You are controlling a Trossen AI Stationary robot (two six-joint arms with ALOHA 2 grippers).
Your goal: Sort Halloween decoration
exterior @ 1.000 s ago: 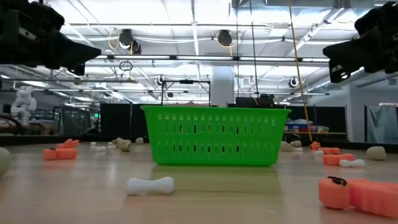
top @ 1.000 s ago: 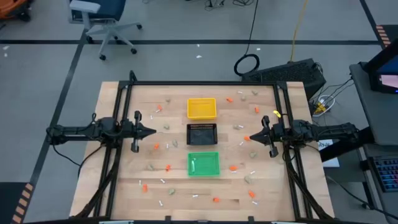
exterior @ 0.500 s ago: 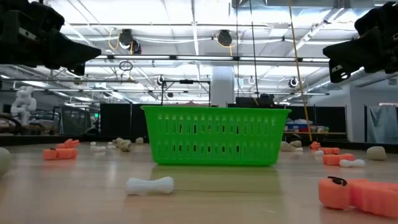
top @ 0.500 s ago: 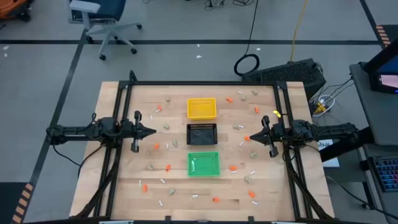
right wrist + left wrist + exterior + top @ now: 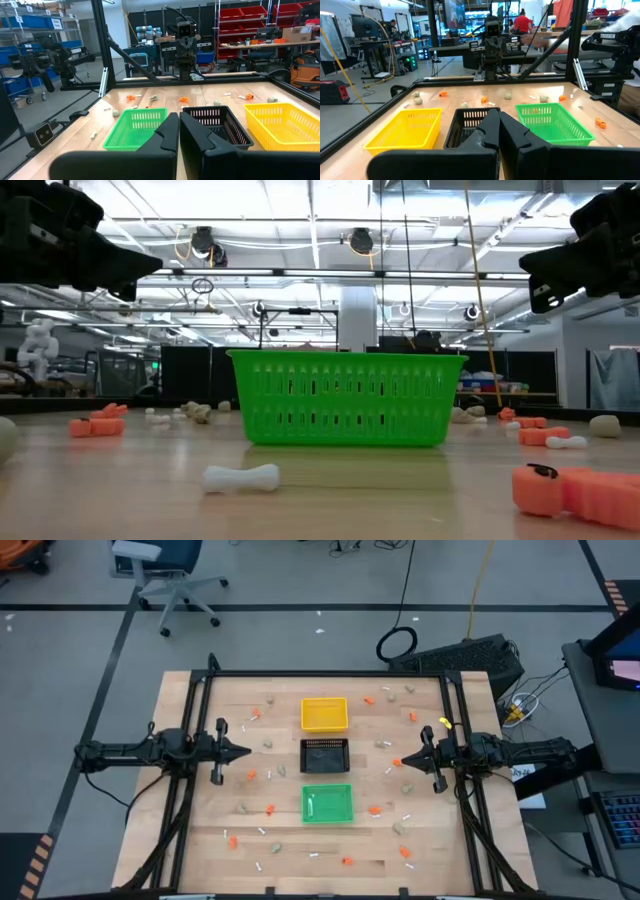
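high view: nothing has changed over the last second, both arms parked exactly as before. left gripper (image 5: 243, 752) sits at the table's left edge, pointing inward, clenched on nothing. right gripper (image 5: 404, 758) mirrors it at the right edge, also clenched and empty. yellow tray (image 5: 324, 714), black tray (image 5: 325, 755) and green tray (image 5: 327, 803) run in a column down the middle. halloween decoration (image 5: 270, 810) lies scattered all over the wooden table (image 5: 190, 840): orange bits, thin white sticks, beige-grey lumps, on both sides of the trays. one pale piece seems to lie in the green tray; yellow looks empty, black cannot tell

low view: same as a second ago. green tray (image 5: 347, 397) stands centre, a white bone-shaped stick (image 5: 241, 477) lies in front of it, an orange piece (image 5: 575, 493) near right, more orange bits and lumps further back on both sides. both arms hang high at the top corners, clear of the table

left wrist view: fingers (image 5: 488, 131) pressed together, nothing between them, aimed across at the three trays; black tray (image 5: 468, 125) straight ahead

right wrist view: fingers (image 5: 170, 132) closed together and empty, trays ahead, pieces on the table beyond

meaning: no motion, so sorting looks barely begun or paused; nearly all pieces are still loose on the table, and either arm would have to open up and reach down to a piece first
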